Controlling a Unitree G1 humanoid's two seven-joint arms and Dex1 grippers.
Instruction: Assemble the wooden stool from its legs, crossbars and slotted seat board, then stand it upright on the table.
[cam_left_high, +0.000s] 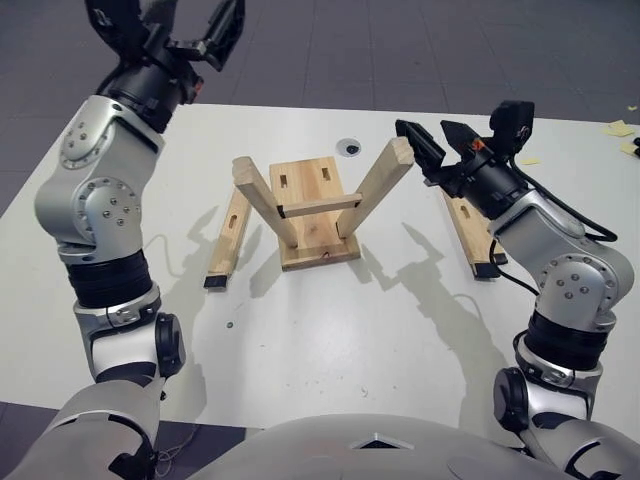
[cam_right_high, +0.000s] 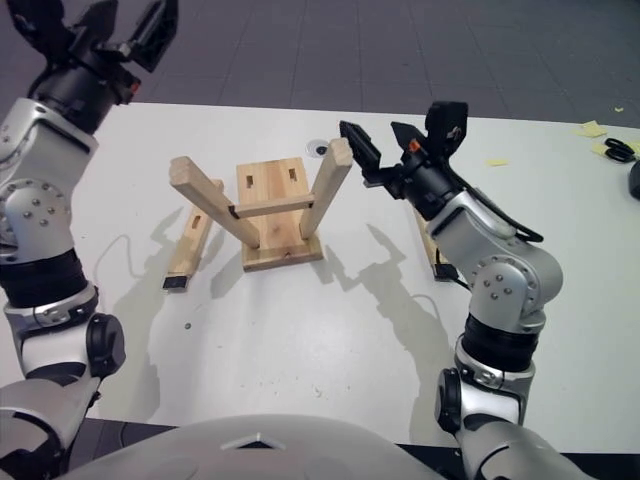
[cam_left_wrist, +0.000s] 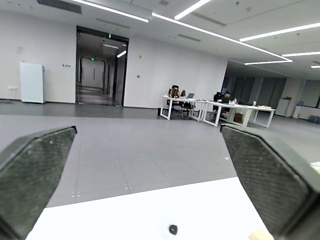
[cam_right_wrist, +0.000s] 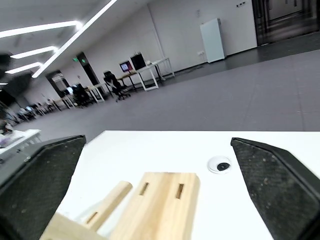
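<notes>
The slotted seat board lies flat mid-table. Two legs rise from it and lean apart, the left one and the right one, joined by a crossbar. A loose leg lies on the table left of the board. Another loose piece lies to the right, under my right arm. My right gripper is open just right of the right leg's top, touching nothing. My left gripper is open, raised high over the table's far left. In the right wrist view the board lies below the spread fingers.
A round cable grommet sits in the table behind the board. Yellow paper notes lie at the far right edge. Bare white tabletop stretches in front of the assembly. Beyond the far edge is dark floor.
</notes>
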